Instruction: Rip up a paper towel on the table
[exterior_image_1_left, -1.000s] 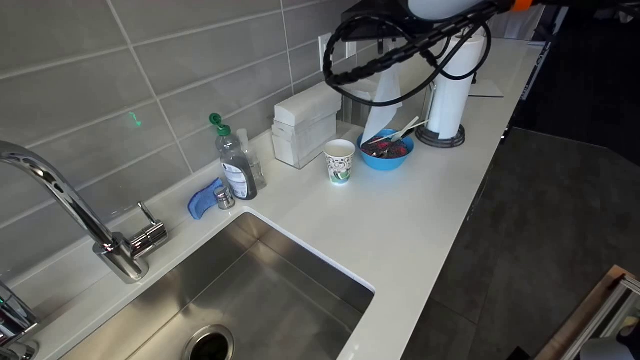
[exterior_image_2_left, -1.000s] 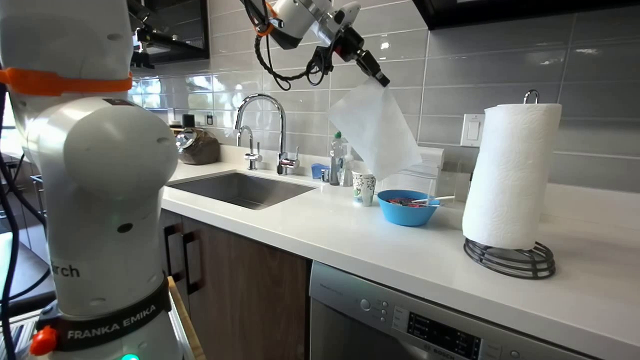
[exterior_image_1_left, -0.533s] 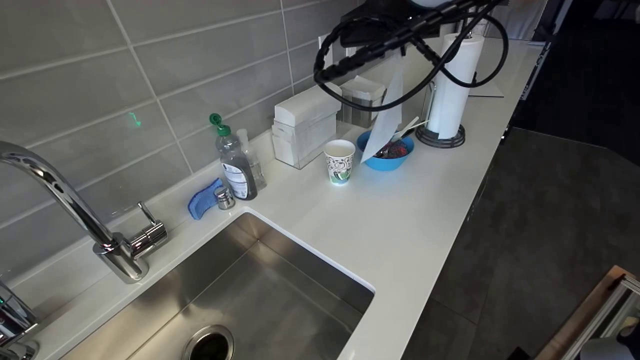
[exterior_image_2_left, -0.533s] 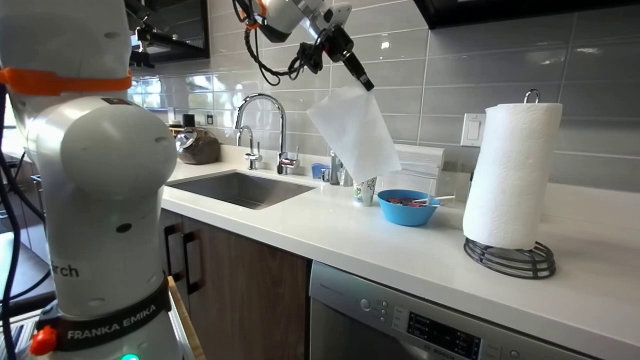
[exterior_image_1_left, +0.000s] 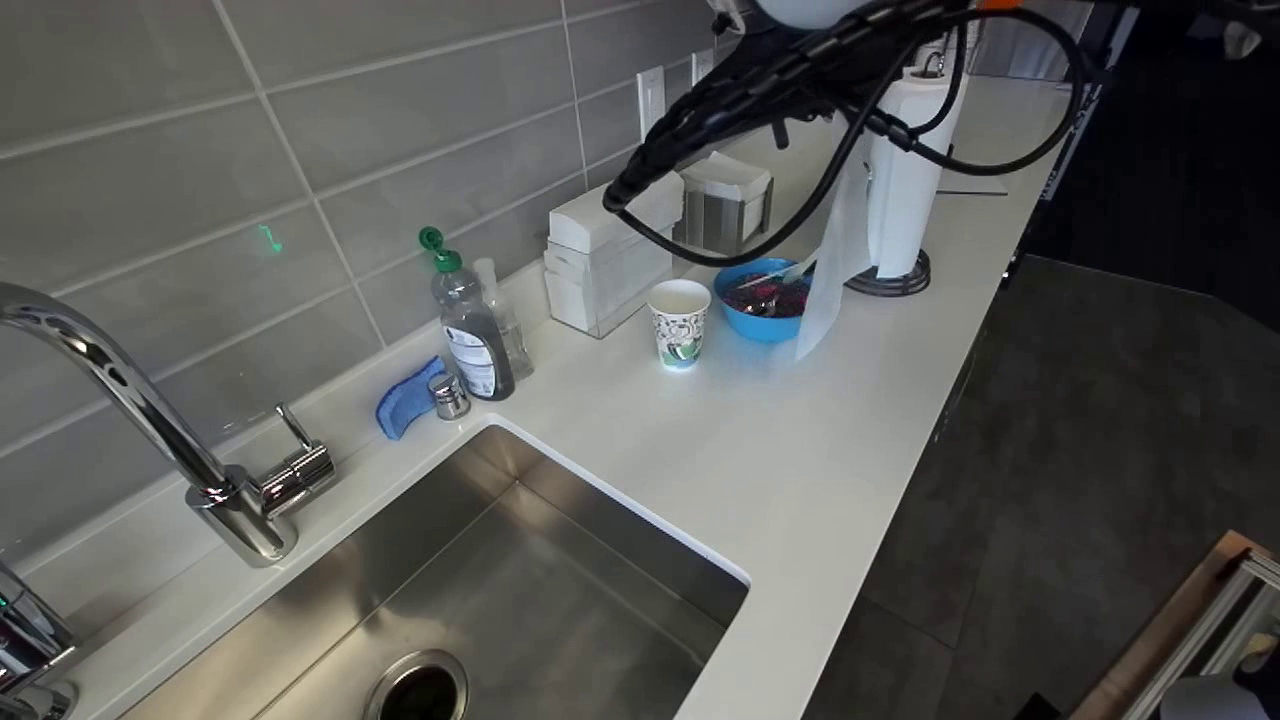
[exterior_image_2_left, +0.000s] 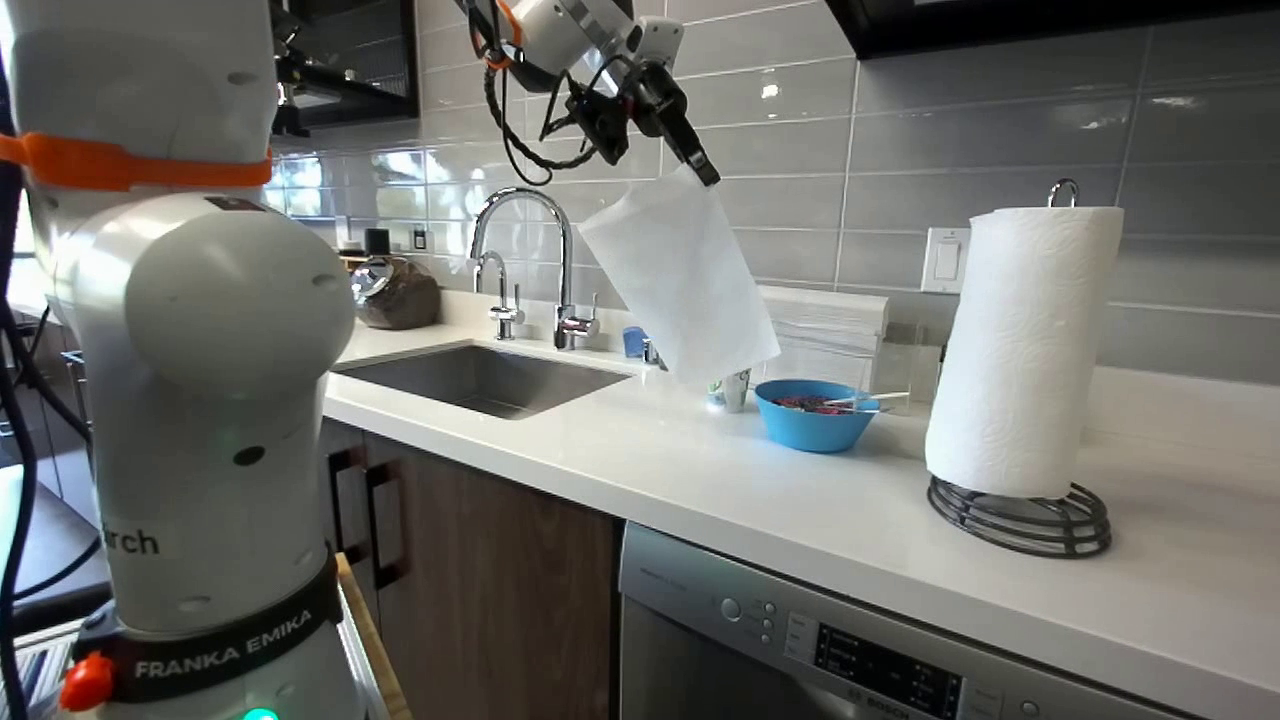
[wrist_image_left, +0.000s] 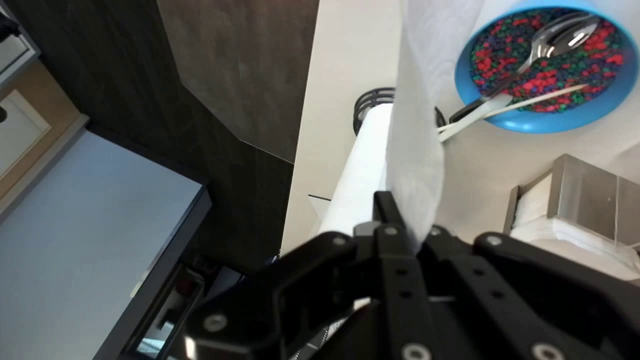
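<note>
Paper towel (exterior_image_2_left: 690, 285) hangs as a white sheet from the gripper (exterior_image_2_left: 706, 172), whose jaws are pressed together on one upper corner, pinching it. In the wrist view the sheet runs out from between the black fingers (wrist_image_left: 387, 207) as a narrow, curved band. It slants down over the white countertop (exterior_image_2_left: 700, 460), well apart from the paper towel roll (exterior_image_2_left: 1025, 350), which stands on a black wire base (exterior_image_2_left: 1020, 522). The sheet's lower edge hangs clear of the countertop.

In an exterior view the sheet covers most of a patterned cup (exterior_image_2_left: 737, 392); both exterior views show a blue bowl (exterior_image_2_left: 812, 430) near that cup. The wrist view shows small red, green and dark bits in the bowl, with spoons (wrist_image_left: 567, 37) and a pale stick (wrist_image_left: 537, 101) leaning over the rim.

A stainless-steel sink (exterior_image_1_left: 580, 600) is set into the countertop. Near its corner a soap bottle (exterior_image_1_left: 475, 345) with a green cap stands beside a clear bottle (exterior_image_1_left: 512, 335), and a blue sponge (exterior_image_1_left: 405, 400) sits close by. A white boxy container (exterior_image_1_left: 610, 265) stands near the grey tiled wall (exterior_image_1_left: 420, 130).
</note>
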